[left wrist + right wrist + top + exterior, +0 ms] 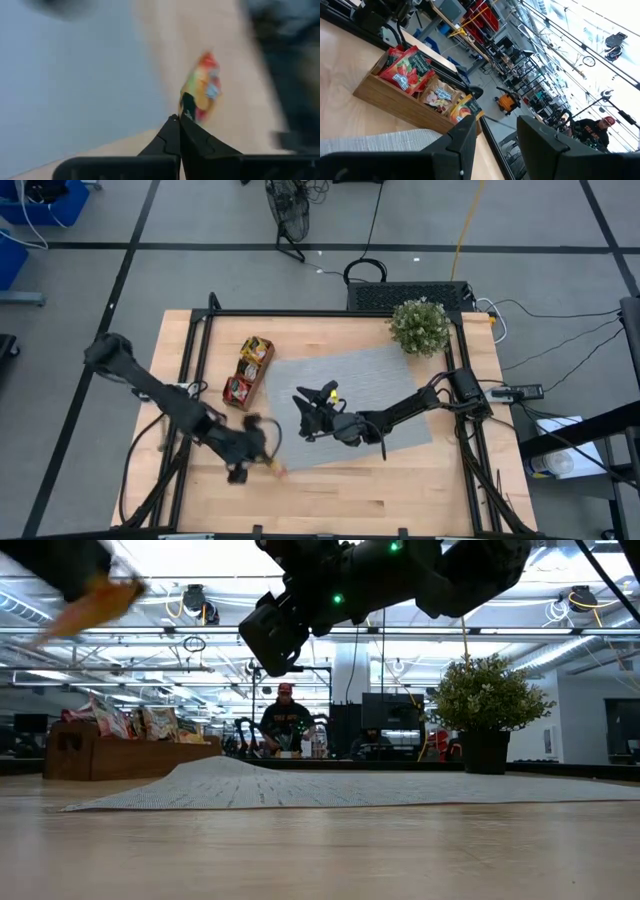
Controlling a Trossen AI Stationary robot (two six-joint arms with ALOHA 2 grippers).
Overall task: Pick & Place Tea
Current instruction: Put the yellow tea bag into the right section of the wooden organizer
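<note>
Wooden table top (330, 490) carries a grey woven mat (385, 385), laid at an angle with one corner lifted off the surface in the low view. A potted plant (420, 326) stands at the far right corner of the table, just off the mat.

Beside the mat's left edge sits the wooden compartment tray (247, 373). It holds upright tea sachets (410, 67): red packets at one end, pale-labelled ones in the middle, an orange-red one at the other end. Compartment divisions can be made out.

Left gripper (262, 457) is over bare wood near the table's front edge, just off the mat's front left corner. Its fingers are pinched together on one tea sachet (201, 87), orange, yellow and red with a pale label, held by its edge and clear of the table.

Right gripper (312, 412) hangs above the middle of the mat, fingers partly apart, nothing between them.

A person (286, 725) sits in the room beyond the table.
</note>
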